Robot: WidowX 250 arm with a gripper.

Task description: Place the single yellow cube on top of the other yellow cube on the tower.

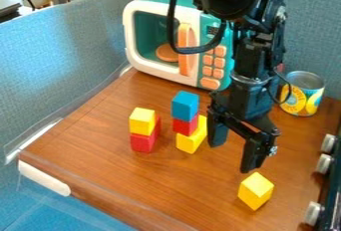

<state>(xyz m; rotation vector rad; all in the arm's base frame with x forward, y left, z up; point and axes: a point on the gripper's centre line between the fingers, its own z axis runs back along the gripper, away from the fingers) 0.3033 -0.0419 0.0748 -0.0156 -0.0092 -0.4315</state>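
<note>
Bench (120,173) with toy microwave (154,32), black gripper (232,155) and yellow-topped tower (142,131).
The microwave is set behind the tower; the gripper is held right of the tower, its fingers (253,153) spread. The single yellow cube (255,191) is placed right of the tower and nearer the camera.

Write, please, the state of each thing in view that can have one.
Gripper, open
Microwave door, appears closed
Can, upright
Single yellow cube, unstacked
Other yellow cube, stacked on red block
Blue cube, stacked on another red block
</note>
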